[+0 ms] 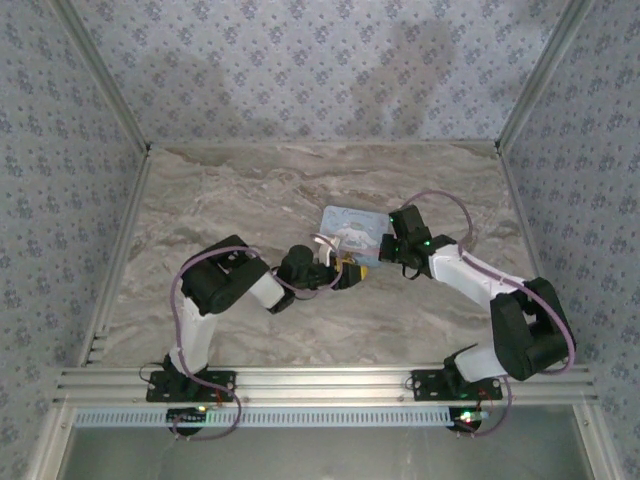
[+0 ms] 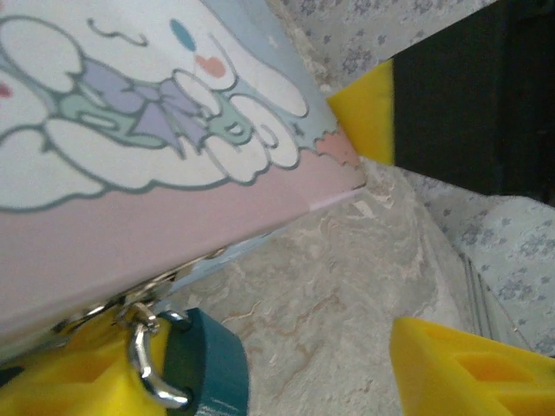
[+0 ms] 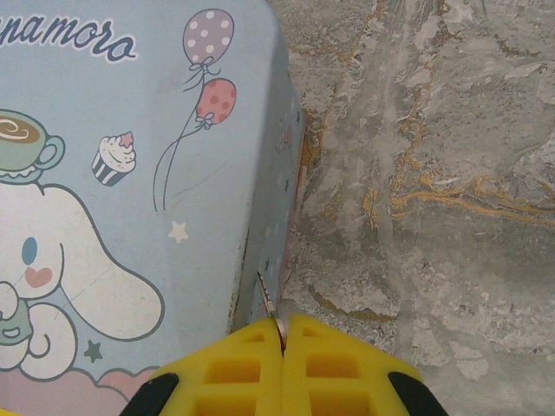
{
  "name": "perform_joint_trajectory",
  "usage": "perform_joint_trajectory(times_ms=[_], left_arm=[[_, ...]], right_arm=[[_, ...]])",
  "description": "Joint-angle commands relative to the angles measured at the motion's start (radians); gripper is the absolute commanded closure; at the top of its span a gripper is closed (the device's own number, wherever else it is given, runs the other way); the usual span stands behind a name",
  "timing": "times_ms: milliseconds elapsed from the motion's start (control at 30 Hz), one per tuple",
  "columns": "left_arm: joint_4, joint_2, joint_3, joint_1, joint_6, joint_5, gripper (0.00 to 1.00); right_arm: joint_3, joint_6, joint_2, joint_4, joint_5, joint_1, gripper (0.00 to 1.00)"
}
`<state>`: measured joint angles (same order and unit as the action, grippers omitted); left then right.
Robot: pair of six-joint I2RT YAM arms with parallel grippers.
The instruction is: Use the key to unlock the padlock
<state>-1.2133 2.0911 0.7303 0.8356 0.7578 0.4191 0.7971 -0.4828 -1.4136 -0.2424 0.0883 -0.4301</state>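
The padlock is dark teal with a silver shackle hooked through the hasp of the pale blue cartoon tin. It rests against the left finger of my left gripper, which is open, with a wide gap to the other finger. My right gripper is shut on the key, whose thin blade pokes out beside the tin's corner. From above, the left gripper sits at the tin's near edge and the right gripper at its right side.
The tin lies mid-table on the marble top. The right gripper's yellow tip and black body show behind the tin's corner in the left wrist view. Patterned walls enclose the table on three sides.
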Motion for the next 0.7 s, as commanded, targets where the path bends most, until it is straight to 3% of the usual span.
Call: perform_joint_trajectory(times_ms=[0,667], left_arm=[[0.087,0.036,-0.016,-0.01,0.022,0.018,0.45],[0.188,0.027,0.014,-0.048,0.073,0.083,0.87]], right_arm=[[-0.008,-0.007,0.016,-0.005,-0.019,-0.003,1.0],[-0.012,0.015,0.052,-0.006,-0.025,0.002,1.0]])
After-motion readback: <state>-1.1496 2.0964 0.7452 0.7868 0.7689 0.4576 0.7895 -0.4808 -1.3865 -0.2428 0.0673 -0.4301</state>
